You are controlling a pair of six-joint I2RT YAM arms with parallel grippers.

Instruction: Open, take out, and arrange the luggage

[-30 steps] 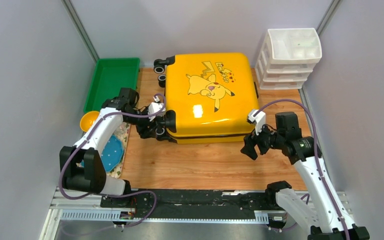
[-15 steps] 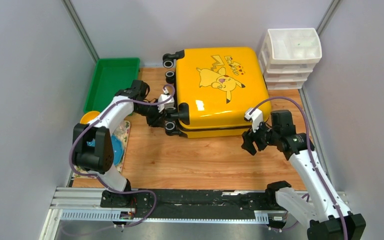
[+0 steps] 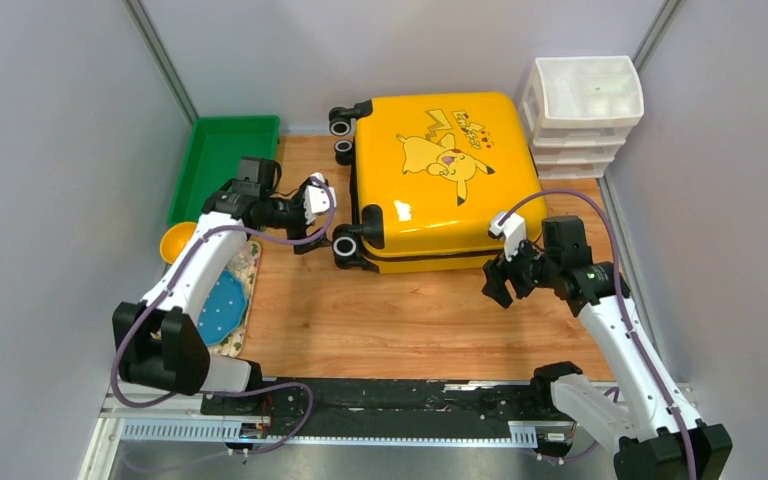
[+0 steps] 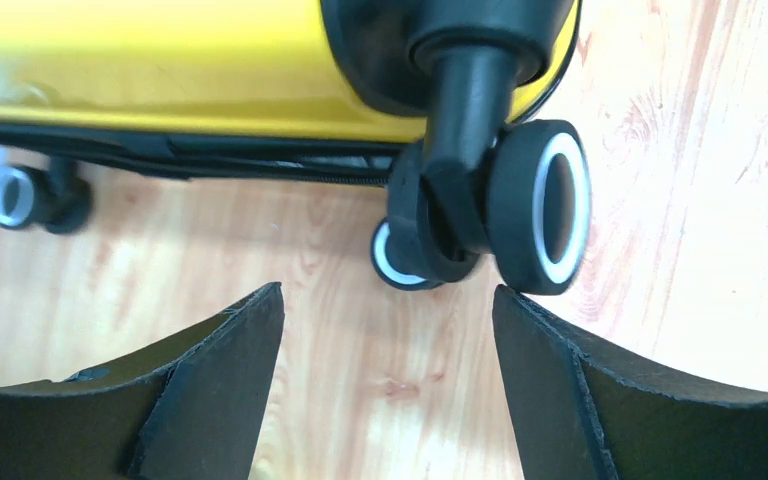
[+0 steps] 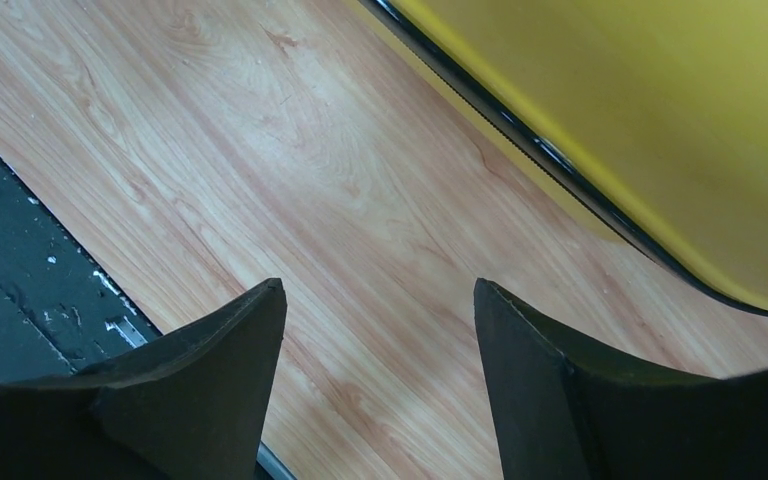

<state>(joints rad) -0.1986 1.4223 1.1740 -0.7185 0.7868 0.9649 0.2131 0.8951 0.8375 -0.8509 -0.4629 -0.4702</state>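
The luggage point(image 3: 440, 180) is a yellow Pikachu-print suitcase lying flat and closed at the back of the wooden table, wheels to the left. My left gripper point(image 3: 317, 237) is open and empty just left of the suitcase's near wheel point(image 3: 345, 246), not touching it. In the left wrist view the gripper point(image 4: 388, 300) faces that black double wheel point(image 4: 538, 205) under the yellow shell point(image 4: 160, 60). My right gripper point(image 3: 494, 287) is open and empty by the suitcase's near right corner. In the right wrist view the gripper point(image 5: 380, 290) hangs over bare wood, the zipped shell edge point(image 5: 640, 120) at upper right.
A green tray point(image 3: 222, 160) sits at the back left. A white drawer unit point(image 3: 580, 115) stands at the back right, close to the suitcase. An orange bowl point(image 3: 175, 241) and a blue plate point(image 3: 222, 306) lie on a mat at the left. A black rail point(image 3: 390, 400) runs along the near edge.
The suitcase has shifted back and to the right and turned a little. My left gripper, earlier against the near wheel, has risen clear of it. The right gripper has barely moved.
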